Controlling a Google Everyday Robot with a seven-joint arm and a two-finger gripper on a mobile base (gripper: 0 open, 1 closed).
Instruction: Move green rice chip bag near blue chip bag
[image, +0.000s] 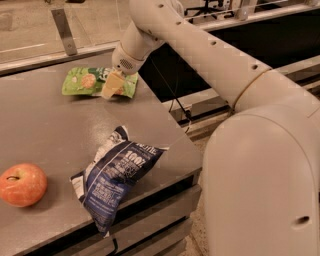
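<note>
Gripper (112, 84): we see its yellowish tip pointing down at the right-hand part of the green rice chip bag, close to the far right corner of the tabletop.
Gripper state: it is partly open and closing, but we cannot tell whether it has the bag in its grasp; the tip overlaps the bag in our view.
Green rice chip bag (82, 81): it lies flat near the far edge of the tabletop (55, 130), toward the far right corner, its round rice cake picture facing up.
Blue chip bag (117, 180): we find it wrinkled and lying at a slant near the near right corner, with "100%" readable and its lower end hanging over the near edge.
Gap between the bags: they lie well apart, with bare tabletop between them.
Apple (22, 184): it sits by the near edge, left of the blue chip bag, not touching it.
Arm (200, 50): we see it reaching in from the right, across the right edge, down to the gripper.
</note>
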